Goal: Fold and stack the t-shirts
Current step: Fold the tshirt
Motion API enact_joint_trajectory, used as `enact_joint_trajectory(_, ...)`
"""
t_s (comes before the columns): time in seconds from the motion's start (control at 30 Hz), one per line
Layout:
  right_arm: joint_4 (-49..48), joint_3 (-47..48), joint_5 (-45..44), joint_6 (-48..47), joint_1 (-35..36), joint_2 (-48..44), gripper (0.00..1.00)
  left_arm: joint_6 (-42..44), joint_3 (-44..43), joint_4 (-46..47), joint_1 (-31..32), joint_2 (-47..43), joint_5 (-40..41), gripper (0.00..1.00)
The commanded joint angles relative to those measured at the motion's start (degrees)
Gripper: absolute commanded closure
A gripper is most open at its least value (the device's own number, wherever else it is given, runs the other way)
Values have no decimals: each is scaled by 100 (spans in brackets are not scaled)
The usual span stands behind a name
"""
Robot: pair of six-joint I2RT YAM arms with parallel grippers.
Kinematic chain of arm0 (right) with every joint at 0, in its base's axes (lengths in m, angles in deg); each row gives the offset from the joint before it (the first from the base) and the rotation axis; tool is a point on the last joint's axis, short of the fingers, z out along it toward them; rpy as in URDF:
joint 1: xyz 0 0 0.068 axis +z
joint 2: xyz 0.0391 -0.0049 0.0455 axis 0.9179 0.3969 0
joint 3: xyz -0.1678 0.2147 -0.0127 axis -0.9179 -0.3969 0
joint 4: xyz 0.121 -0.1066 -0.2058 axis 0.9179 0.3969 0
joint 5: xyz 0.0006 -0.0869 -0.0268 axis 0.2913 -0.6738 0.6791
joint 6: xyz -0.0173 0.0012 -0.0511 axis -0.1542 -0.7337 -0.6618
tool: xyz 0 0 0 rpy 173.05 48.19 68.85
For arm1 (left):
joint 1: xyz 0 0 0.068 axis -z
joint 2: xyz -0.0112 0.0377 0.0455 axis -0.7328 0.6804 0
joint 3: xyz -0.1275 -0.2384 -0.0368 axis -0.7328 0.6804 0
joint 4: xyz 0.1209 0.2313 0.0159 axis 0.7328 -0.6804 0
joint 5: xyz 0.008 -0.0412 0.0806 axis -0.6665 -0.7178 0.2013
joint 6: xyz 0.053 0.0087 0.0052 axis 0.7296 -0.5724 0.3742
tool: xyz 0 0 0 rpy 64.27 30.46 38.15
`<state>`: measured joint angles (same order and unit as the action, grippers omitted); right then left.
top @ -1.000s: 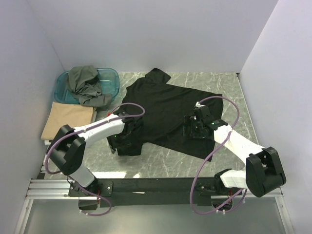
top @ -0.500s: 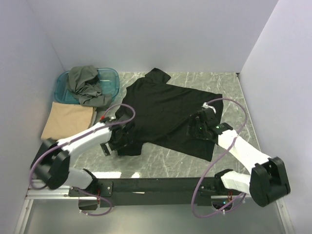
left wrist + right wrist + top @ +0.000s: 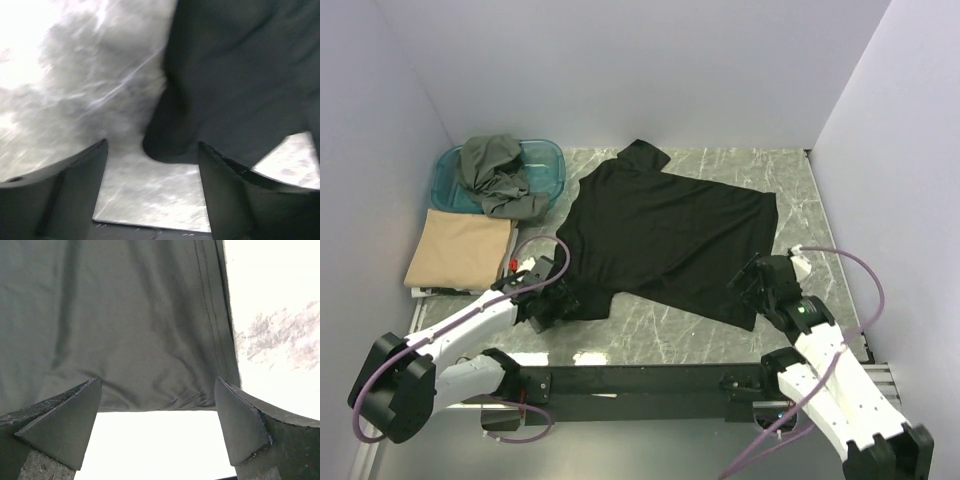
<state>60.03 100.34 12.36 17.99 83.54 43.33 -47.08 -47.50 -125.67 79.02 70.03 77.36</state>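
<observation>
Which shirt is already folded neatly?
The tan-beige cloth t-shirt, a flat rectangle at the left. The black t-shirt lies spread out; the grey-olive t-shirt is crumpled in the teal plastic tub.

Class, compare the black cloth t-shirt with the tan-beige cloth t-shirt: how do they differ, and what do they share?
The black cloth t-shirt lies spread open, sleeves showing; the tan-beige cloth t-shirt is folded into a rectangle. The black one covers far more surface than the tan one. The black one is central; the tan one is at the left side. Both lie flat.
</observation>
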Motion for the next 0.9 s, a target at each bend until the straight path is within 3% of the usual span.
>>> enact_joint_trajectory(0.0,265,-104,-219,614,-41,-418,0,237,359,963,-201,108,-358,30)
enact_joint_trajectory(0.07,492,-69,-272,693,-49,-516,0,334,377,1025,-316,187,-411,43)
enact_joint_trajectory(0.1,581,-26,-341,719,-58,-516,0,352,368,982,-333,266,-420,56)
enact_joint_trajectory(0.37,986,150,-290,1036,-58,-208,0,238,175,140,-342,-93,-420,99)
enact_joint_trajectory(0.6,1434,361,-9,1176,-49,55,1,299,-343,-872,-334,-287,-648,97)
enact_joint_trajectory(0.73,1338,204,527,1115,-49,178,2,343,-353,-742,-307,-129,-692,94)
enact_joint_trajectory(0.87,1399,72,783,1018,-58,538,4,326,-309,-531,-307,29,-806,98)
